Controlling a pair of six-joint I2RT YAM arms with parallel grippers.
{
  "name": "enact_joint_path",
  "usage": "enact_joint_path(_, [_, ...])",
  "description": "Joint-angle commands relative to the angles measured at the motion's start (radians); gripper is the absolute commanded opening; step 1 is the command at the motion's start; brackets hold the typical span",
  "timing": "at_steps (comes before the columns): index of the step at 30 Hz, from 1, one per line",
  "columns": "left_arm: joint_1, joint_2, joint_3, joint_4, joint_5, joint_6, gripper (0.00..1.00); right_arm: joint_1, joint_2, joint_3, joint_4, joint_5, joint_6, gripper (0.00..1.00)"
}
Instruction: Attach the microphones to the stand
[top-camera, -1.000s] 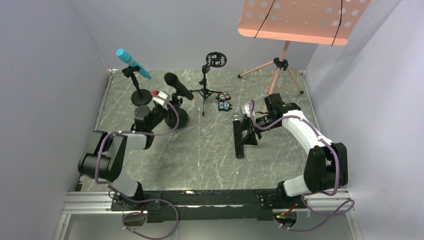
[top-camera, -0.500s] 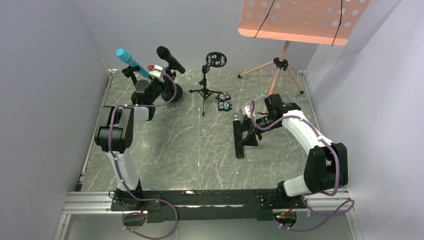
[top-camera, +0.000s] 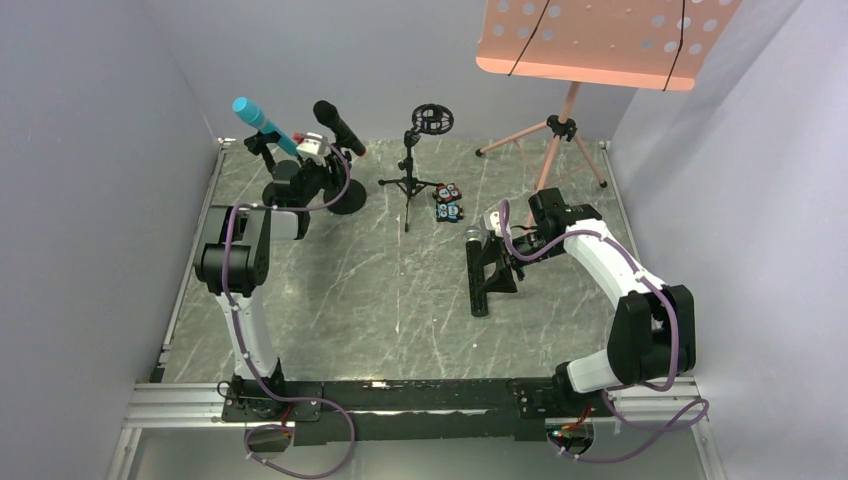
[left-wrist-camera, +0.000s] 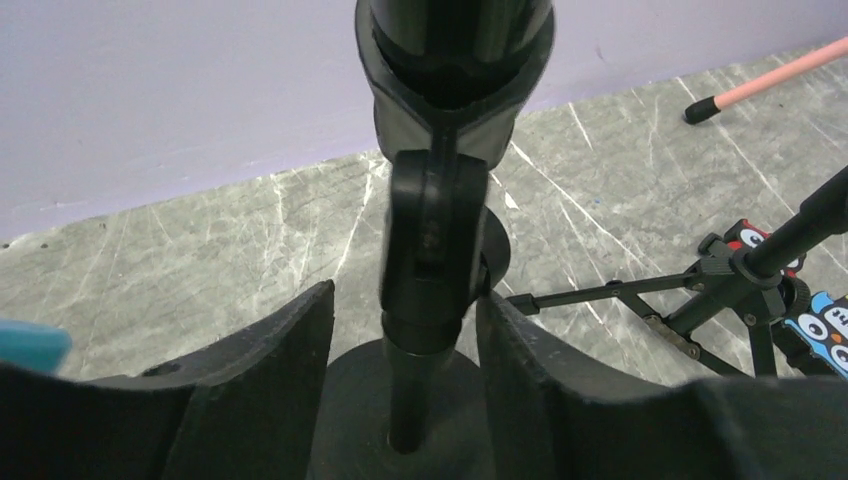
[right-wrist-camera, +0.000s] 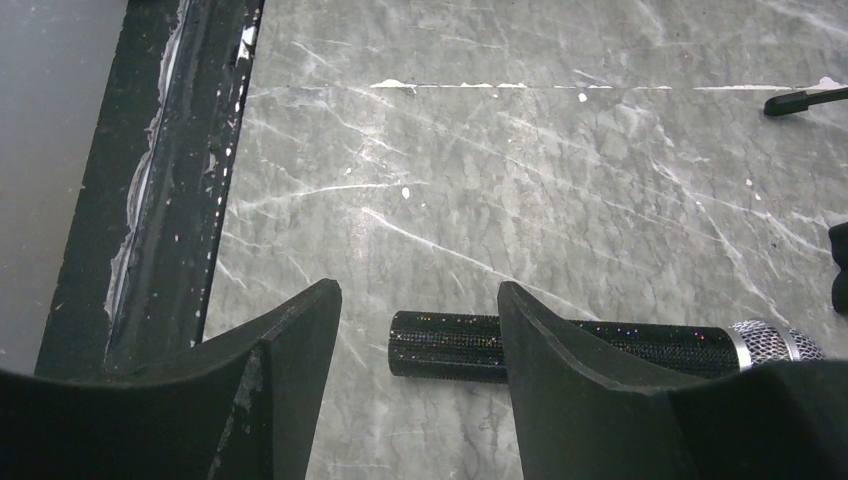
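Your left gripper (left-wrist-camera: 405, 295): jaws apart, straddling the stand clip (left-wrist-camera: 435, 230) at far left. The black microphone (top-camera: 338, 127) sits in it, so you're probably releasing. Your right gripper (right-wrist-camera: 418, 287): jaws apart, poised over the silver-mesh microphone (right-wrist-camera: 600, 345), ready to grasp.

The left arm (top-camera: 232, 262), folded low over the near-left part of the desk (top-camera: 400, 300) a second ago, now stretches toward the far left corner. The black microphone (top-camera: 338, 127), clipped in its round-based stand (top-camera: 346, 197), has travelled with it from mid-desk to a spot just beside the light blue microphone (top-camera: 262, 122). The left claw (left-wrist-camera: 404, 310) has widened its jaws around the stand's post.
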Motion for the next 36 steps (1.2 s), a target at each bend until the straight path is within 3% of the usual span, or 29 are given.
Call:
enact_joint_path(1, [-0.004,-0.065,-0.036,0.127,-0.012,-0.027,0.65,-0.002,0.001,0.036,-0.011,-0.033,-0.042,0.64])
enact_joint_path(13, [-0.004,-0.294,-0.281,0.123,-0.017,-0.011,0.99,-0.006,-0.008,0.030,0.010,-0.012,-0.024,0.64])
enact_joint_path(23, [-0.005,-0.608,-0.511,-0.008,-0.091,-0.156,0.99,-0.016,-0.022,0.035,0.034,-0.004,0.019,0.65])
enact_joint_path(26, [-0.023,-0.710,-0.496,-0.230,-0.168,-0.217,0.99,-0.018,-0.026,0.037,0.050,0.000,0.053,0.65])
enact_joint_path(29, [-0.072,-0.792,-0.499,-0.332,-0.191,-0.209,0.99,-0.022,-0.032,0.037,0.069,0.005,0.079,0.65])
enact_joint_path(36, [-0.179,-0.780,-0.359,-0.543,-0.082,-0.179,0.99,-0.028,-0.039,0.035,0.081,0.007,0.091,0.65])
